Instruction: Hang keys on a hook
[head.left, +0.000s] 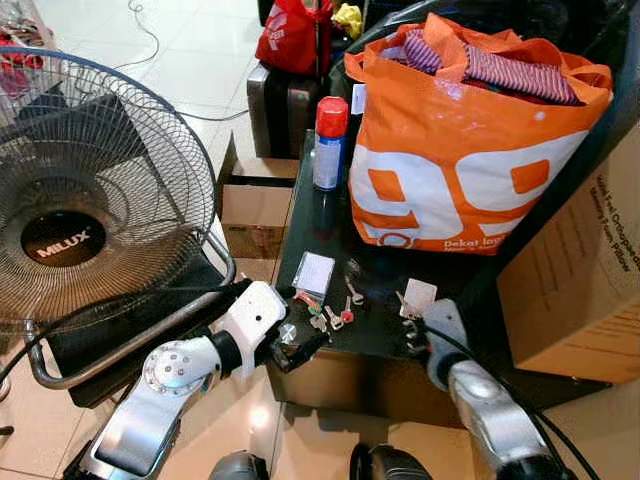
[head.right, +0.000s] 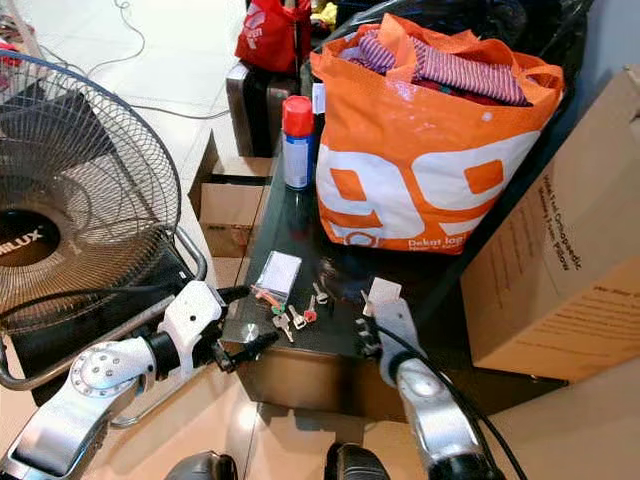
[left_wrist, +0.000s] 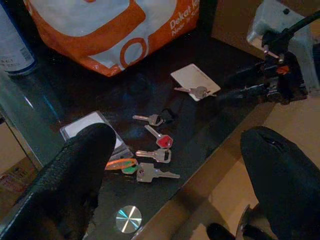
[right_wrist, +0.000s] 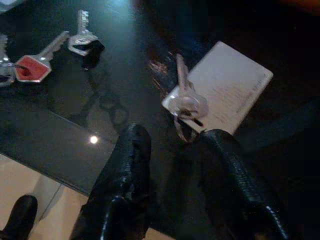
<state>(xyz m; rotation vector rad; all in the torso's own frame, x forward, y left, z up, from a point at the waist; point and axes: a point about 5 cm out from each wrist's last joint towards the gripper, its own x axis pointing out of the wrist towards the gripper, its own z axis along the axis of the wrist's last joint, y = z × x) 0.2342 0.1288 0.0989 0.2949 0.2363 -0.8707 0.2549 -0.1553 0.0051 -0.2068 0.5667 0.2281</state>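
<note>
My right gripper (right_wrist: 170, 165) nearest, low over dark glass table (head.left: 300, 215), fingers apart, straddling key (right_wrist: 184, 95) on white card (right_wrist: 235, 90), lined up for pick, I judge. My left gripper (left_wrist: 175, 185) spread wide at table's near edge, above loose keys (left_wrist: 155, 145). No hook seen. Orange bag (head.left: 450, 150) stuffed with clothes. Cardboard box (head.left: 580, 270) beside. Spray can (head.left: 330, 143) upright.

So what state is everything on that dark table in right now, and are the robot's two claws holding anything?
Left gripper: open, empty, at the table's near edge.
Right gripper: open, empty, just short of the key on the card.
Key on white card: lying flat, not gripped.
Loose keys: scattered flat on the table.
Red-capped spray can: upright, capped.
Orange bag: upright, stuffed with clothes.
Fan: blades look still.
</note>
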